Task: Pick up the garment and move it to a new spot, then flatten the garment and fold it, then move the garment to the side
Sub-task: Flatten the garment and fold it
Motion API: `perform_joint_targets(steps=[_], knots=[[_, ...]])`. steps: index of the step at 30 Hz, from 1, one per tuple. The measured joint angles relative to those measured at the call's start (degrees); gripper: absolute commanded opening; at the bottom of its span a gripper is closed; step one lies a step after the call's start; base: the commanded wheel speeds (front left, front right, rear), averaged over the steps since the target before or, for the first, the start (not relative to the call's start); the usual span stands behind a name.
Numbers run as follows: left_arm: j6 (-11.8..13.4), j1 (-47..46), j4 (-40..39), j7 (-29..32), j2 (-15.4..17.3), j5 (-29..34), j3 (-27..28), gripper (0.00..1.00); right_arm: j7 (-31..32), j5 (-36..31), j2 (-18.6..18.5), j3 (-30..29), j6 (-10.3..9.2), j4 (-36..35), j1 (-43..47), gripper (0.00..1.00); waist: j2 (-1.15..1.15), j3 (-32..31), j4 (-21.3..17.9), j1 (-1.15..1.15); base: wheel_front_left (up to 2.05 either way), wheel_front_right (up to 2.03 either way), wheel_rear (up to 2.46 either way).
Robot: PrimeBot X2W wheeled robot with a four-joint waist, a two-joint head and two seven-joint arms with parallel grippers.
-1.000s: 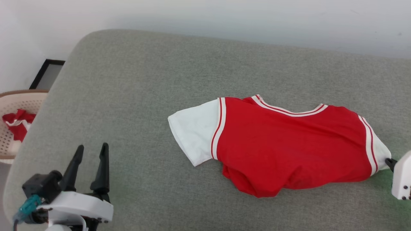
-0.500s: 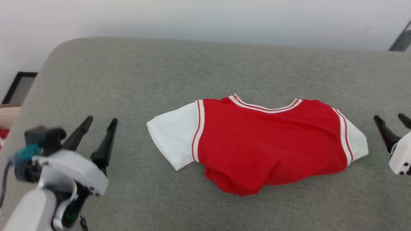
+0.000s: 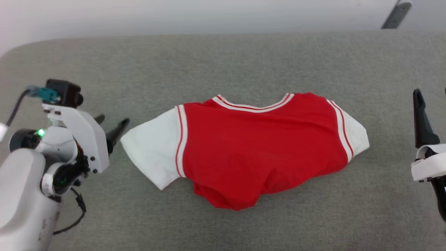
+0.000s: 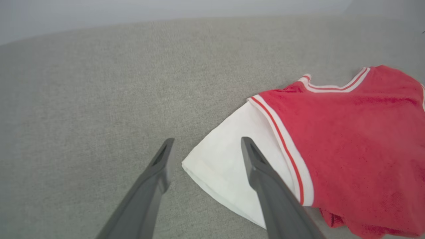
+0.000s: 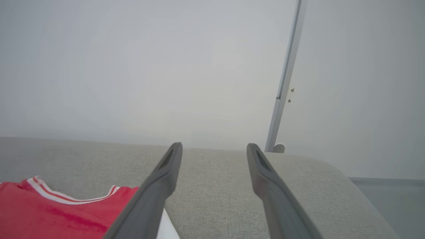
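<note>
The garment [image 3: 251, 146] lies on the grey cushion with its plain red side up, both white sleeves spread and its lower hem bunched under. Its lettering is hidden. My left gripper [image 3: 113, 120] is open just left of the left sleeve's end. In the left wrist view the left gripper [image 4: 207, 141] hovers with that sleeve's corner of the garment [image 4: 348, 139] showing between its fingers. My right gripper [image 3: 431, 92] is open and stands apart from the right sleeve. The right wrist view has the right gripper [image 5: 215, 146] pointing at the wall, with the garment [image 5: 49, 215] at lower left.
The grey cushioned surface [image 3: 223, 62] stretches wide around the shirt and ends at a pale wall behind. A grey metal post [image 3: 395, 14] stands at the far right corner, and the same post [image 5: 285, 76] rises against the wall beyond the cushion's rounded end.
The head camera has swung right, so the basket at the left has left the picture. My left gripper has moved over to the left sleeve. My right gripper has drawn off the right sleeve.
</note>
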Motion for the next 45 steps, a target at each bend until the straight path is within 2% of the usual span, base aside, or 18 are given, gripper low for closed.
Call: perform_joint_targets(steps=[4,8,15,24,25,26,27,28,35,38,45], knots=[[0.63,-2.46,4.05,6.65,0.71,-0.11,-1.9,1.0,-2.9,-3.11,2.85,-2.04,0.0,-3.02,0.95,1.0,0.0,1.65,-1.81,0.0,0.0,0.0,0.0],[1.08,-4.68,7.22,9.64,1.31,0.02,-2.76,1.0,-4.41,-4.9,4.56,-3.42,0.0,-5.66,1.27,1.0,0.0,3.52,-3.34,0.0,0.0,0.0,0.0],[1.52,-6.56,12.09,12.2,1.49,0.19,-3.8,1.0,-5.08,-5.88,6.67,-4.98,0.0,-7.99,2.61,1.0,0.0,6.5,-5.44,0.0,0.0,0.0,0.0],[2.02,-8.65,14.6,14.46,1.3,-0.11,-4.26,1.0,-4.6,-6.31,7.2,-6.56,0.0,-9.33,2.75,1.0,0.0,8.37,-6.11,0.0,0.0,0.0,0.0],[2.02,-8.86,14.85,14.86,1.24,-0.26,-4.32,0.83,-4.47,-6.31,7.27,-6.7,0.0,-9.44,2.75,1.0,0.0,8.41,-6.05,0.0,0.0,0.0,0.0],[2.03,-9.11,15.03,15.22,1.24,-0.34,-4.45,0.55,-4.33,-6.34,7.3,-6.75,0.0,-9.54,2.75,1.0,0.0,8.46,-5.99,0.0,0.0,0.0,0.0],[2.23,-9.28,15.21,15.63,1.2,-0.55,-4.46,0.11,-3.96,-6.33,7.32,-6.75,0.0,-9.62,2.75,1.0,0.0,8.48,-5.92,0.0,0.0,0.0,0.0],[2.42,-9.44,15.41,16.51,1.13,-0.97,-4.43,0.0,-3.87,-6.3,7.38,-6.72,0.0,-9.69,2.75,1.0,0.0,8.49,-5.83,0.0,0.0,0.0,0.0],[3.02,-9.58,14.79,19.89,1.2,-2.4,-4.58,0.0,0.12,-4.09,6.99,-5.66,-0.01,-9.13,2.75,1.0,0.0,8.64,-5.06,0.0,0.0,0.0,0.0],[3.24,-9.62,13.97,20.11,1.19,-2.46,-4.47,0.0,4.85,-1.13,6.04,-3.03,0.0,-7.58,2.71,1.0,0.0,8.95,-4.69,0.0,0.0,0.0,0.0],[3.78,-10.0,12.17,20.04,0.81,-2.46,-4.56,0.0,16.51,4.28,1.32,3.42,0.0,-2.82,0.36,1.0,0.0,9.86,-3.36,0.0,0.0,0.0,0.0]])
